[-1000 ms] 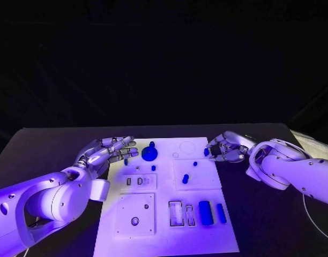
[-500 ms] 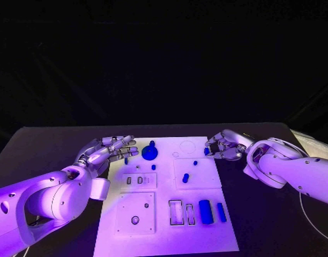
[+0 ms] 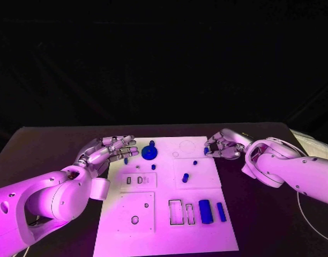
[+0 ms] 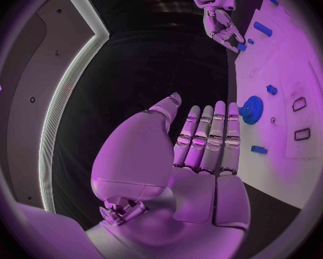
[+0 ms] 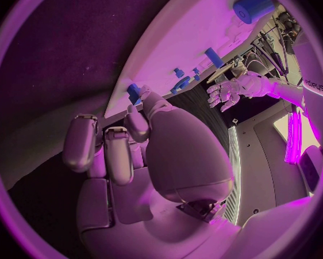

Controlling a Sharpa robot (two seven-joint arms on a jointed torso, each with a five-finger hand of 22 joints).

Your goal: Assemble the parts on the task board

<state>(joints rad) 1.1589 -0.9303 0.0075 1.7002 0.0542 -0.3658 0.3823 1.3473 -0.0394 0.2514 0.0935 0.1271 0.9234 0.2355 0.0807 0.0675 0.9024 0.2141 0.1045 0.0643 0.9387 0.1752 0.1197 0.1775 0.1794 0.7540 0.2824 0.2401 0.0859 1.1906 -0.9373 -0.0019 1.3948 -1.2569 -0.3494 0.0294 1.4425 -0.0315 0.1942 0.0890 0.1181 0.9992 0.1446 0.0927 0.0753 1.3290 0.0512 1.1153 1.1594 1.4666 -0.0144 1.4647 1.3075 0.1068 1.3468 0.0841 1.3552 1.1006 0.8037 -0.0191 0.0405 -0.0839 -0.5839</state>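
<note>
The right hand (image 3: 224,145) pinched a small blue part (image 3: 207,151) at the task board (image 3: 202,184) edge. The left hand (image 3: 107,151) lay with fingers apart and held nothing, just beside a blue disc (image 3: 149,154). The writing "sharpa" was readable.

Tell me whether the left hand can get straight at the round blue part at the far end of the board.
Probably yes. The left hand hovers with fingers spread at the task board's left edge, right beside the round blue part. Nothing lies between them except one small blue piece near the fingertips, which it might nudge.

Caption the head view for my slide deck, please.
Left hand open beside the white task board; right hand pinches a small blue part at its edge.
</note>
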